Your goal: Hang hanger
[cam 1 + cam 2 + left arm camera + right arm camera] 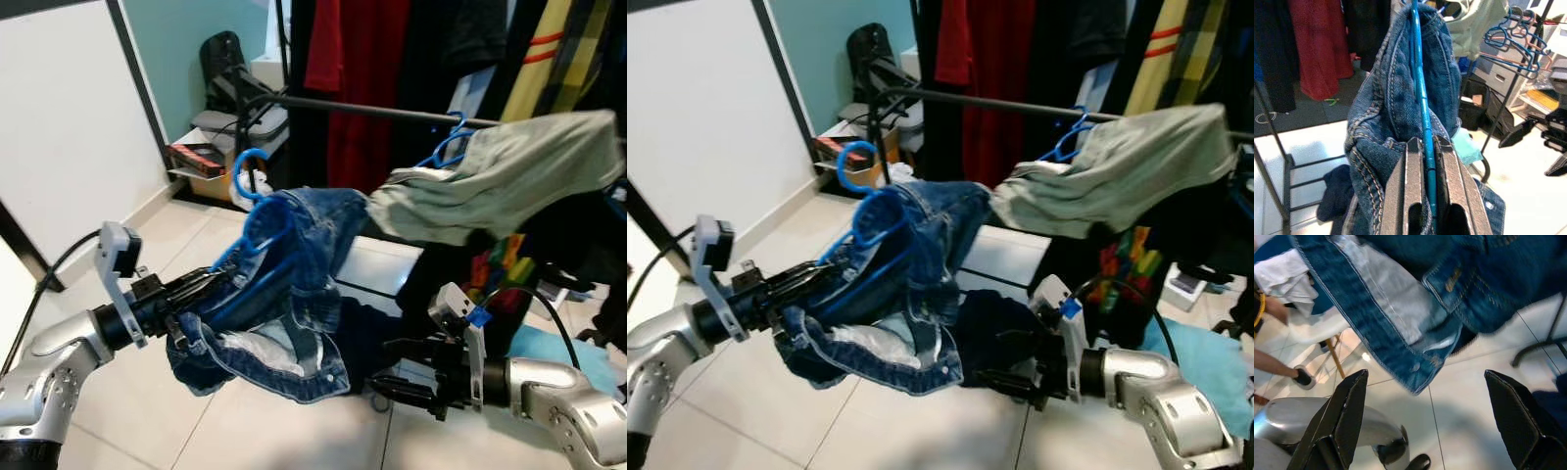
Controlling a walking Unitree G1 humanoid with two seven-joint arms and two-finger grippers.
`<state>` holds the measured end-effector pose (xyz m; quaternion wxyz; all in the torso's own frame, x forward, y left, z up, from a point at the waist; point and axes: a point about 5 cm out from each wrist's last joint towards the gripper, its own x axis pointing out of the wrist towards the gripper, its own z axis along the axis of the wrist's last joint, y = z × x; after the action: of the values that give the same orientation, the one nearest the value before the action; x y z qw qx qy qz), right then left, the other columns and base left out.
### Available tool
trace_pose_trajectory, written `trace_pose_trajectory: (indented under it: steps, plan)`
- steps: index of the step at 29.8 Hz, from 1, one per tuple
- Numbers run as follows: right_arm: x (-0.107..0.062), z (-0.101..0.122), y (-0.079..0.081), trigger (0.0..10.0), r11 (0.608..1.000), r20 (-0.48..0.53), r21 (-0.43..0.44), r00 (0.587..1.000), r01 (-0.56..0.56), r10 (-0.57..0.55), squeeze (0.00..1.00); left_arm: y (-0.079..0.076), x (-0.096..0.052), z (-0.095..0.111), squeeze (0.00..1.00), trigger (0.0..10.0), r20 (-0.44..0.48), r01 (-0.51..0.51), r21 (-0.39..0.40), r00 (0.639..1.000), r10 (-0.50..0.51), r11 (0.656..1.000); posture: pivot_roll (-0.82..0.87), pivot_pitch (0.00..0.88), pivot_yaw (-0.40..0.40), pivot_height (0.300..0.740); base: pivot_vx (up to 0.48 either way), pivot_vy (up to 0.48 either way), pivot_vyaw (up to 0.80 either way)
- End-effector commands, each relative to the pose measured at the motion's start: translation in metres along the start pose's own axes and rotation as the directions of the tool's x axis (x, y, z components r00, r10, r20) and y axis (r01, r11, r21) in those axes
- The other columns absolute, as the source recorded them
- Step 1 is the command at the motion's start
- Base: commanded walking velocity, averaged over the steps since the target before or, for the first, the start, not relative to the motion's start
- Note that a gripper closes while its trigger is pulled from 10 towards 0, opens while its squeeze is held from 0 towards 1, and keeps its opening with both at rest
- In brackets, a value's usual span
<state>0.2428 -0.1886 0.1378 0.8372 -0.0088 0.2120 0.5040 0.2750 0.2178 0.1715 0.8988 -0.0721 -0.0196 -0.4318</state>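
Left end effector (1422,161) is clamped narrow on the blue hanger (257,220), its two black fingers (1406,191) pinching the thin blue bar between them. Hanger carries a pair of blue jeans (294,294) draped over it, denim bunched and hanging down past the fingers toward the floor. Hanger hook (247,174) sticks up at the top, below and in front of the black clothes rail (372,111), not on it. Whole load is held out mid-air over the white tile floor (196,421), left of centre in the head views. Right end effector (1425,431) is low on the right, spread wide, holding nothing, fingers (407,392) pointing toward the lower edge of the jeans; wrist view shows the denim hem just above the gap between them. Rail already has a second blue hanger (446,142) hooked on it with a grey-green garment (500,181) draped across. Red clothing (358,78) and dark clothes hang behind the rail. Dark blue cloth (994,328) lies on the floor under the jeans. White wall panel (69,127) on the left, cluttered shelf (211,157) in the back corner. Right wrist view catches a person's foot (1303,378) at the edge.
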Motion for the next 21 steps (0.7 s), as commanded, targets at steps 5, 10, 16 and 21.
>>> trace_pose_trajectory:
  steps: [5, 10, 16, 21]
  plan:
    - [0.007, 0.015, 0.003, 10.0, 0.998, 0.017, -0.056, 1.000, -0.019, 0.020, 0.00, 0.015, -0.012, 0.008, 0.00, 10.0, -0.015, -0.109, 0.070, 0.994, 0.110, 0.992, -0.16, 0.000, 0.040, 0.740, 0.000, 0.000, 0.00]
    - [0.010, 0.019, 0.002, 10.0, 0.998, 0.025, -0.069, 1.000, -0.013, 0.015, 0.00, 0.025, -0.013, 0.005, 0.00, 10.0, -0.032, -0.210, 0.083, 0.976, 0.213, 0.974, -0.16, 0.000, 0.035, 0.740, 0.000, 0.000, 0.00]
    - [0.013, 0.024, 0.001, 10.0, 0.996, 0.022, -0.091, 1.000, -0.004, 0.006, 0.00, 0.038, 0.011, -0.005, 0.00, 10.0, 0.026, -0.454, -0.004, 0.891, 0.454, 0.891, -0.15, 0.000, 0.029, 0.740, 0.000, 0.000, 0.00]
    - [0.013, 0.029, -0.002, 10.0, 0.993, 0.038, -0.111, 0.999, 0.030, -0.026, 0.00, 0.013, 0.054, 0.011, 0.00, 10.0, 0.204, -0.334, -0.119, 0.913, 0.352, 0.935, -0.15, 0.000, 0.029, 0.740, 0.000, 0.000, 0.00]
